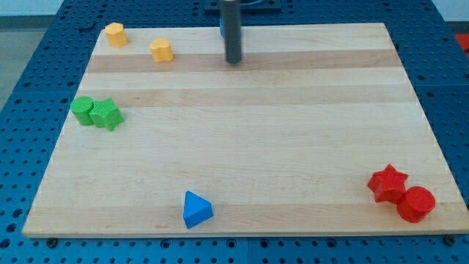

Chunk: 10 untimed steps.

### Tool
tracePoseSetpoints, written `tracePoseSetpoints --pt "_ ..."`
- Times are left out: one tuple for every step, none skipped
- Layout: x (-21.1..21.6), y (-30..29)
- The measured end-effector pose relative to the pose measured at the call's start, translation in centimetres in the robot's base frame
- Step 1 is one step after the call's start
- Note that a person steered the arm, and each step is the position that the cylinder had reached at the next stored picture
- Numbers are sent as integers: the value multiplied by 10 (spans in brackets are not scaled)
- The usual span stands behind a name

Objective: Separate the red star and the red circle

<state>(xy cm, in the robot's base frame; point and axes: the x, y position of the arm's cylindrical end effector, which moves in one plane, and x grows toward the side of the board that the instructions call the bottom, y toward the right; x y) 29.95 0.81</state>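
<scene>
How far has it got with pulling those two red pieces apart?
Nothing looks done yet: the red star block and the red round block sit touching near the bottom right of the wooden board. My tip is far off, near the view's top. Left: cross to the pair and push one away.

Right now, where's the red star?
The red star sits near the board's bottom-right corner in the camera view, touching the red circle just to its lower right. My tip is far off, near the view's top centre.
</scene>
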Motion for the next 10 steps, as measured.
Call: tracePoseSetpoints --pt "15 66" --pt "32 147" --pt "44 241" --pt "56 333" --pt "58 337" --pt "104 337" --pt "161 322" --pt "200 285" --pt "216 256" --pt "226 261"
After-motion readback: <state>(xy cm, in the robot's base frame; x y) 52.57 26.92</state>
